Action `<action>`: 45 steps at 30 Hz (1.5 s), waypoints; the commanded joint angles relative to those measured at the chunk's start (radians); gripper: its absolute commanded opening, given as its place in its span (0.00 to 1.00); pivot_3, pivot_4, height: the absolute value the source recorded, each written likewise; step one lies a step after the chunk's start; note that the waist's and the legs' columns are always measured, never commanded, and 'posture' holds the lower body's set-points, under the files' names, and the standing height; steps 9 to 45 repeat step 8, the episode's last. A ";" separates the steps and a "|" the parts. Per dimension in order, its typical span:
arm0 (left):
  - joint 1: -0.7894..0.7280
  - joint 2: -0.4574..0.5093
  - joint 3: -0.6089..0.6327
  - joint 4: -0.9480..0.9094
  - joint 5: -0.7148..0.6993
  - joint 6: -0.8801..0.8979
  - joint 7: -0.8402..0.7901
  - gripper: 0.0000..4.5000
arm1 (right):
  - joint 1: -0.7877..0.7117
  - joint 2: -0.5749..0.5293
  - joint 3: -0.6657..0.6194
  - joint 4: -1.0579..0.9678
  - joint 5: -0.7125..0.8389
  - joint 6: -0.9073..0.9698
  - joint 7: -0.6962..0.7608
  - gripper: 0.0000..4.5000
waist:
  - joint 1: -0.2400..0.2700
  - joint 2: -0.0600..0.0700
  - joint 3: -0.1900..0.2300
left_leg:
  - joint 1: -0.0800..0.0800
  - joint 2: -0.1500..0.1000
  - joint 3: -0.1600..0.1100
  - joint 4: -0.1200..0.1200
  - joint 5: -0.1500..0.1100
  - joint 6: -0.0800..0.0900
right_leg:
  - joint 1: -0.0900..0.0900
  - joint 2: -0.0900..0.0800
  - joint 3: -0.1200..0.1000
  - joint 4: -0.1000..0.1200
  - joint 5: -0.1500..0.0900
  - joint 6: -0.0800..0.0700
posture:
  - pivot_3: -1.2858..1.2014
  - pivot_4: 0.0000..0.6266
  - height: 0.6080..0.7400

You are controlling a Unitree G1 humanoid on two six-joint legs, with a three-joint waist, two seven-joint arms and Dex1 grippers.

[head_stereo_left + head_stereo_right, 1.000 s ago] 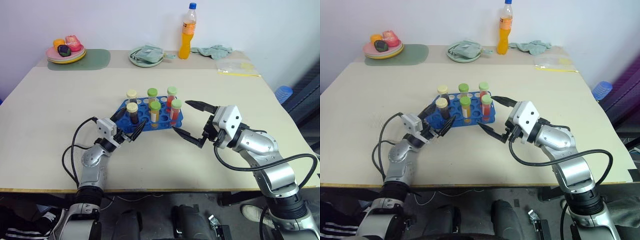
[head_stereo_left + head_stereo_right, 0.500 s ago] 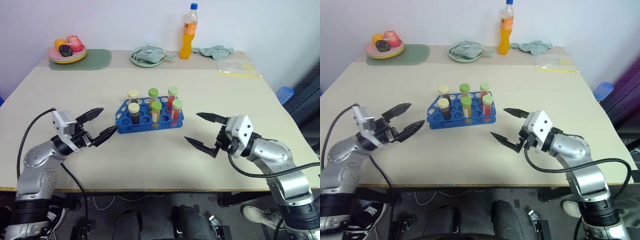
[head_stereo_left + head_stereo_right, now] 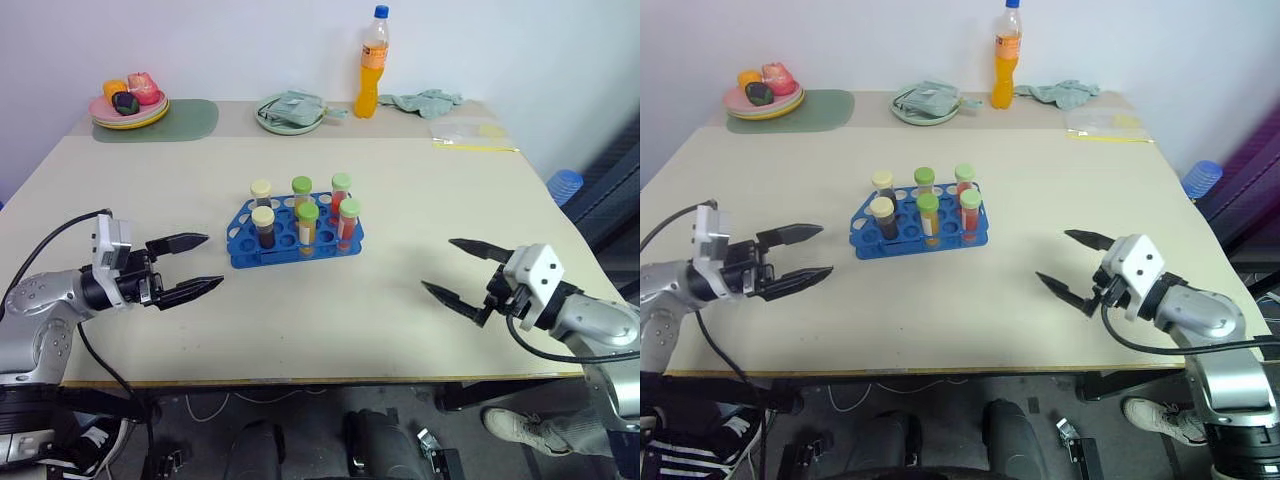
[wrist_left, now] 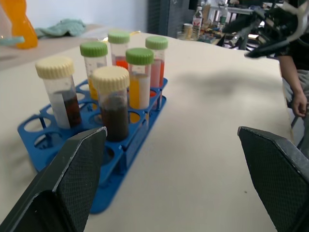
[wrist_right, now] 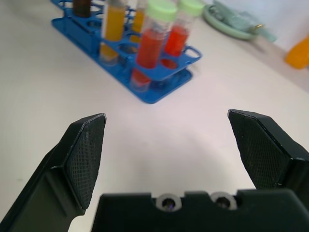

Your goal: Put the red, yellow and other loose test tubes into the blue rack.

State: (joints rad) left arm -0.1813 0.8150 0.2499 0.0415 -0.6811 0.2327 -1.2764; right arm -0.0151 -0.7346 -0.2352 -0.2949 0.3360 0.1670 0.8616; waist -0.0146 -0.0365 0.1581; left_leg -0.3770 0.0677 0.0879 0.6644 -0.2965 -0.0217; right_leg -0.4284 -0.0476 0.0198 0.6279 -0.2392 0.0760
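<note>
Left end effector [image 3: 200, 265] and right end effector [image 3: 455, 270] hover spread apart, fingers wide, empty.

Glossy plastic blue rack [image 3: 292, 248] — clear tubes [image 3: 307, 226] — on matt table [image 3: 400, 190].

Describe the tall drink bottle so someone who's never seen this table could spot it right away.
Look along the far edge of the table, by the wall. The bottle stands between a green plate and a crumpled teal cloth. It alone there is tall, orange-filled and blue-capped.

Silver-grey metal arms carry white wrist blocks, looping black cables and textured black-fingered grippers, left gripper [image 3: 188, 265] and right gripper [image 3: 459, 272].
</note>
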 commanded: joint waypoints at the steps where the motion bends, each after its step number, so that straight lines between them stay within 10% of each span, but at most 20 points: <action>1: -0.005 -0.001 0.024 -0.023 0.008 -0.010 0.002 1.00 | -0.012 -0.010 -0.011 0.001 -0.003 -0.029 0.003 1.00 | 0.001 0.000 0.000 | 0.000 0.000 0.000 0.000 0.000 0.000 | 0.000 0.000 0.000 0.000 0.000 0.000 | 0.52 0.24 1.00; 45: 0.030 -0.057 0.030 -0.089 0.018 -0.016 0.069 1.00 | -0.045 -0.046 -0.031 0.062 0.000 -0.040 0.034 1.00 | 0.002 0.000 0.000 | 0.000 0.000 0.000 0.000 0.000 0.000 | 0.000 -0.001 0.000 0.000 0.000 0.000 | 0.52 0.24 1.00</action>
